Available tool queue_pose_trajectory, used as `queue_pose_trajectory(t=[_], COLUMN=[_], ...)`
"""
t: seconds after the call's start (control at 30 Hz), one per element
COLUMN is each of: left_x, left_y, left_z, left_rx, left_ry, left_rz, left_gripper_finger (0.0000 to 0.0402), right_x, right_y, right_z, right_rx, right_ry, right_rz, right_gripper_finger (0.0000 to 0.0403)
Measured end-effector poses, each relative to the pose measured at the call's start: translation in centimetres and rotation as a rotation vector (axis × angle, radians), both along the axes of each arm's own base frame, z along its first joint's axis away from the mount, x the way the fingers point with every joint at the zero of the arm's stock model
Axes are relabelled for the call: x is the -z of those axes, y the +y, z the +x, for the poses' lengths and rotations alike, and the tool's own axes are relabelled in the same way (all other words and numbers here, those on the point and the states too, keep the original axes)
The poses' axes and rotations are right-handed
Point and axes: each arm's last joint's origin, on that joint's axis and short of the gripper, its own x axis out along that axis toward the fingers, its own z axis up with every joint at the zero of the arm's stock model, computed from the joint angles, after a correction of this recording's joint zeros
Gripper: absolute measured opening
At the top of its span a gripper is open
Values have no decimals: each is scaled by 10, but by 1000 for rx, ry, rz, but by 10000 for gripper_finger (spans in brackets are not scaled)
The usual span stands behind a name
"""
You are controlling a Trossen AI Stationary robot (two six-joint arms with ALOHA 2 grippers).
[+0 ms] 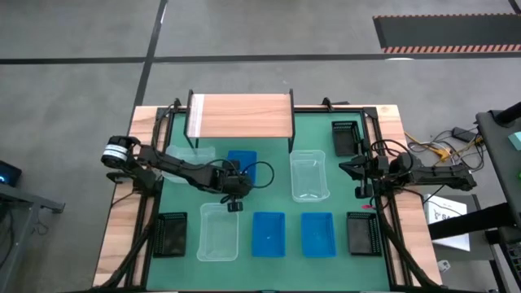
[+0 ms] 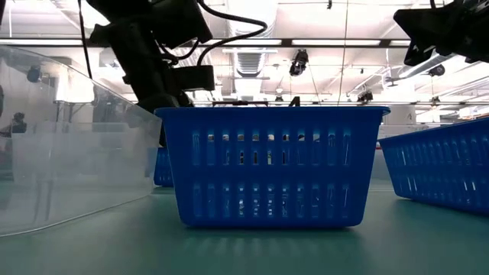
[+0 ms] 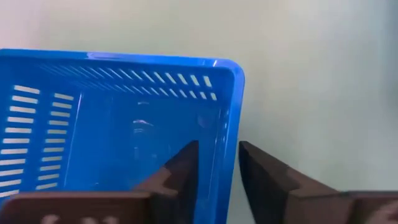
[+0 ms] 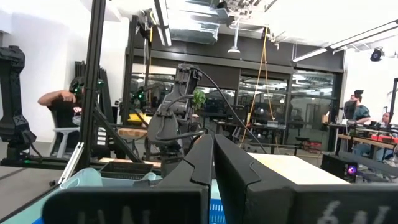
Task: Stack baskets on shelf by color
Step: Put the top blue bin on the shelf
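My left gripper (image 1: 234,195) reaches down to the blue basket (image 1: 242,165) that stands on the green mat in front of the shelf (image 1: 240,114), a wood plank on black legs. Its fingers straddle that basket's near short wall. Two more blue baskets (image 1: 269,233) (image 1: 317,233) stand in the near row between a clear one (image 1: 218,232) and black mesh ones (image 1: 170,234) (image 1: 361,233). Another clear basket (image 1: 308,175) lies right of centre. My right gripper (image 1: 358,175) waits shut at the right edge, raised, holding nothing. My left gripper has the blue basket's near short wall (image 3: 225,155) between its fingers, one finger (image 3: 183,165) inside the basket and one (image 3: 261,174) outside against the rim. The fingers slant down from the table's left. The basket stands on the mat.
A third clear basket (image 1: 193,155) lies partly under my left arm, beside the blue one. A black mesh basket (image 1: 344,138) stands at the far right. The shelf top is bare wood. People and benches show in the room beyond.
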Motion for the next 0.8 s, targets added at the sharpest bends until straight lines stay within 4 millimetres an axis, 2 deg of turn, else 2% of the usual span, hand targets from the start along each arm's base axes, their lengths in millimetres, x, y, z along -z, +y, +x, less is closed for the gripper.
queue_pose_trajectory(t=[0.13,0.27,0.37,0.5,0.6,0.8], left_x=[-3,-12,-27,-61,-94,-157], left_y=[-1,-5,-13,-26,-37,-46], left_z=[2,7,12,17,18,2], left_rx=[18,60,104,161,223,320], left_ry=[-6,-30,-42,-58,-88,-150], left_rz=[1,6,11,25,48,148], left_gripper_finger=[14,5,2,1,1,0], right_x=[0,0,0,1,1,1], right_y=[0,0,0,0,0,0], right_z=[0,0,0,0,0,0], right_rx=[1,1,1,0,-2,-5], right_ry=[0,0,0,6,8,14], right_rz=[0,0,0,0,7,16], right_gripper_finger=[9,9,9,9,9,9])
